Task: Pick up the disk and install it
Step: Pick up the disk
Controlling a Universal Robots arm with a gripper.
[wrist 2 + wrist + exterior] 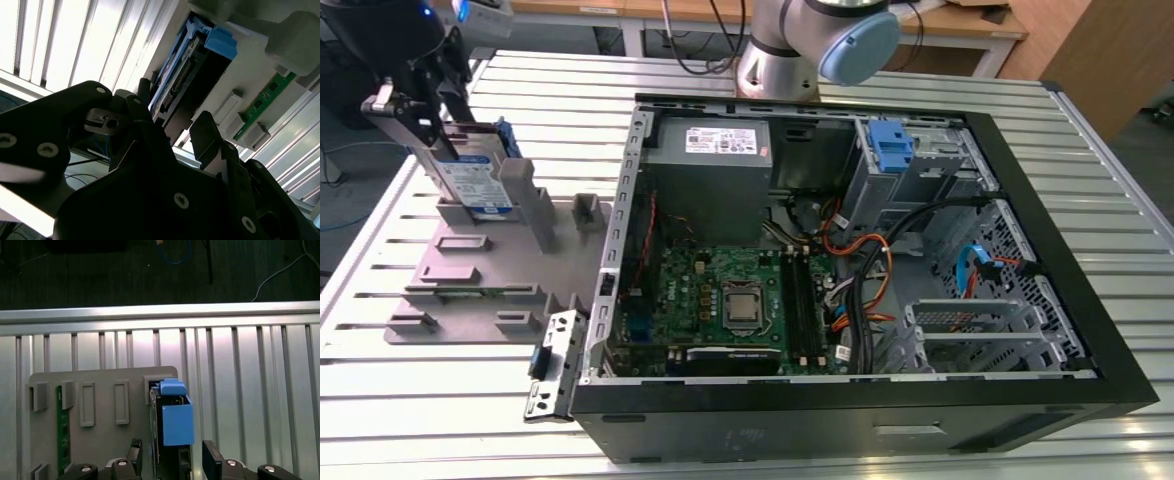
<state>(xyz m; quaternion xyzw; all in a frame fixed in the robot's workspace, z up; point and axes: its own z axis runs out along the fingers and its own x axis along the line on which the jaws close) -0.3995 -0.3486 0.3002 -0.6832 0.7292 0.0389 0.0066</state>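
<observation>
Gripper (172, 459) hangs parted, empty, astride the disk (470, 180) at the exterior view's ten o'clock, probably stiff, dense, best pinched across faces.

In the second wrist view, I observed the gripper (172, 104) in the foreground: a black housing with several screw heads, ending in two dark fingers (206, 131). The fingers were spread, with the disk (175, 82) standing edge-on between them. One finger lay just beside the disk's edge; the other showed a narrow gap. I could not confirm contact on either side. The disk's blue caddy (220, 42) framed its connector end. The disk sat in a grey holder (282, 45) that carried small raised grey blocks. A green circuit board (260, 102) stood in the holder, near the disk. The holder rested on a ribbed metal surface (65, 45).
</observation>
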